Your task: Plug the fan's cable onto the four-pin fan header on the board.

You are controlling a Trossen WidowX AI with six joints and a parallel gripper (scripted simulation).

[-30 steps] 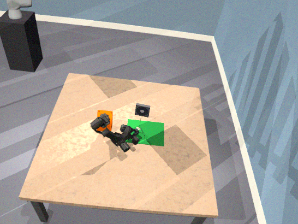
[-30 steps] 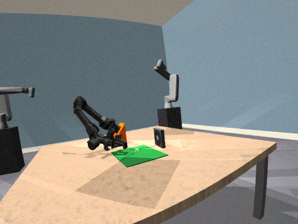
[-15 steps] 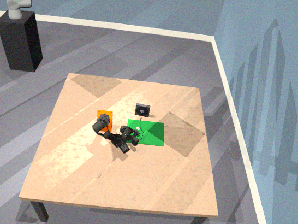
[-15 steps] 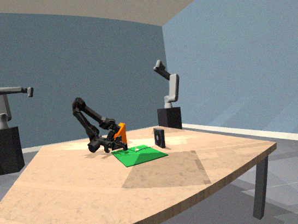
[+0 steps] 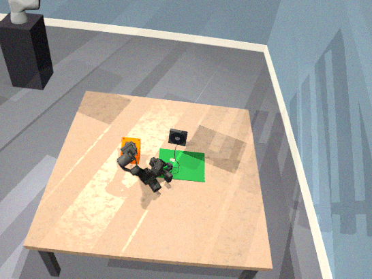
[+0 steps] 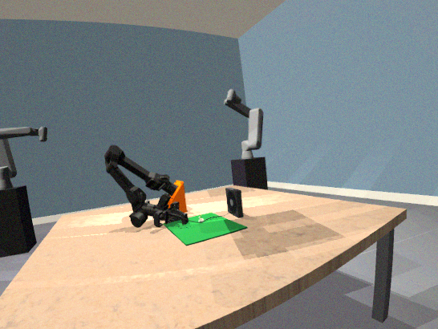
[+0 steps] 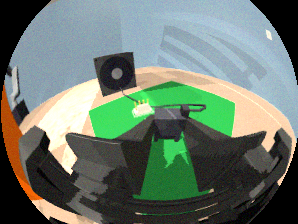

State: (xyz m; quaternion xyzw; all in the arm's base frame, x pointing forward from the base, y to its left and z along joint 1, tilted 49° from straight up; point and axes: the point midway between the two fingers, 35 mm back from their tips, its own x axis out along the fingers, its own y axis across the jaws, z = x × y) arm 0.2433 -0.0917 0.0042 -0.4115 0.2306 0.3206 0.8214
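My gripper [image 5: 170, 169] [image 6: 184, 219] [image 7: 168, 117] is shut on the dark plug [image 7: 169, 123], low over the left part of the green board [image 5: 194, 167] [image 6: 212, 230] [image 7: 217, 110]. The white four-pin header [image 5: 172, 160] [image 6: 200, 220] [image 7: 143, 110] stands on the board with its yellowish pins up. In the wrist view it is just left of the plug and a little beyond it; the two appear apart. The black fan [image 5: 178, 137] [image 6: 234, 202] [image 7: 115, 74] stands upright behind the board. Its thin cable [image 5: 175, 152] [image 7: 129, 95] runs past the header and loops toward the plug. The plug's underside is hidden.
An orange block [image 5: 136, 158] [image 6: 180, 198] [image 7: 12, 150] stands left of the board, beside the arm. The wooden table [image 5: 211, 221] [image 6: 120, 281] carries everything. Other grey robot arms [image 5: 19, 15] [image 6: 255, 128] stand on dark pedestals beyond the table.
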